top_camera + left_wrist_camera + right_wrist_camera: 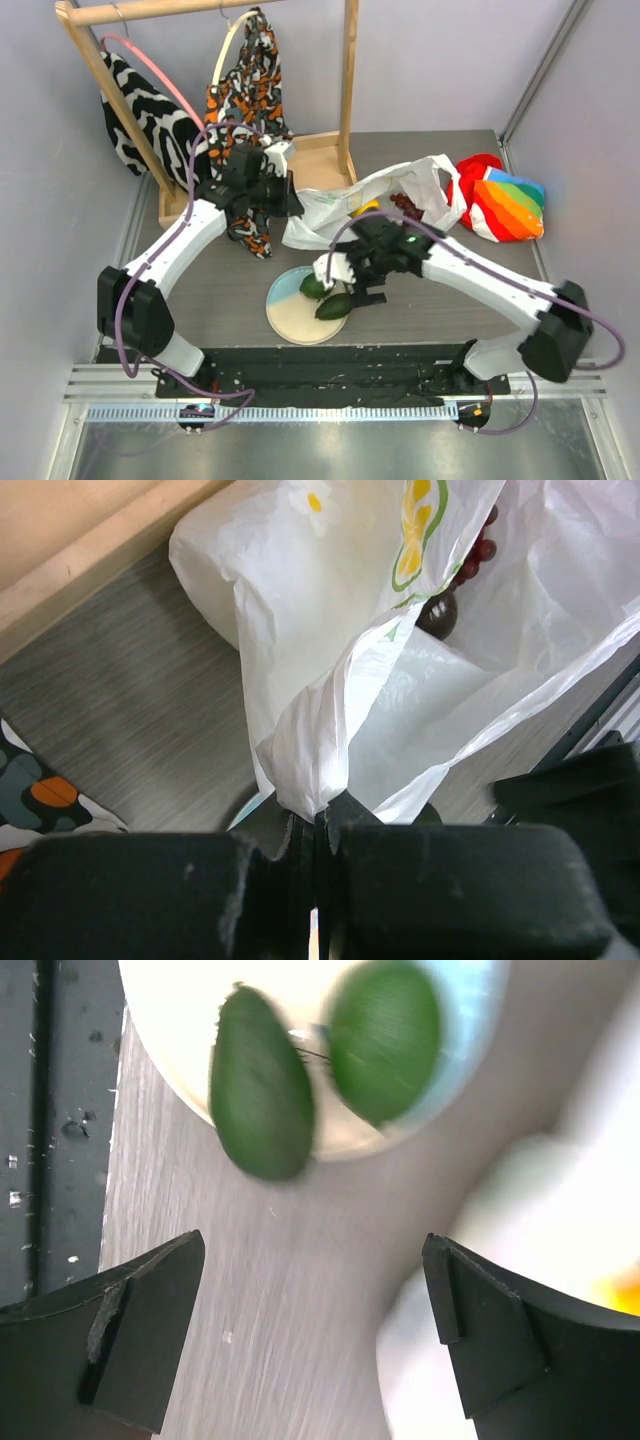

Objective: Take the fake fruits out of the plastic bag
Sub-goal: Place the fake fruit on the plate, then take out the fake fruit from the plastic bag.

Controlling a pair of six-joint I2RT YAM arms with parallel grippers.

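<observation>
Pinched tight in the left gripper [318, 822]: a gathered fold of the thin, crinkly white translucent plastic bag [330, 680] with yellow-green print. Mouth of the bag gaping away from the wrist, over the grey table [130, 710]. Deep inside, a dark red-purple plastic grape bunch [478, 542] and, just below it, a dark round shape too hidden to name.

Spread wide at the right gripper [315, 1330], with nothing between the black fingers [140, 1330]. Hovering over bare tabletop just beside the round cream plate with a light-blue section [300, 990]. On that plate, two dark green avocado-like plastic ovals [262, 1080] side by side, one lapping over the rim. On the gripper's other side, blurred white bag with a spot of yellow.

Seen from above, a yellow plastic lemon [366, 207] in the bag's mouth. Beyond the bag, a red and rainbow-striped cloth [500, 205]. Behind the left arm, a wooden rack [347, 90] hung with patterned fabrics.
</observation>
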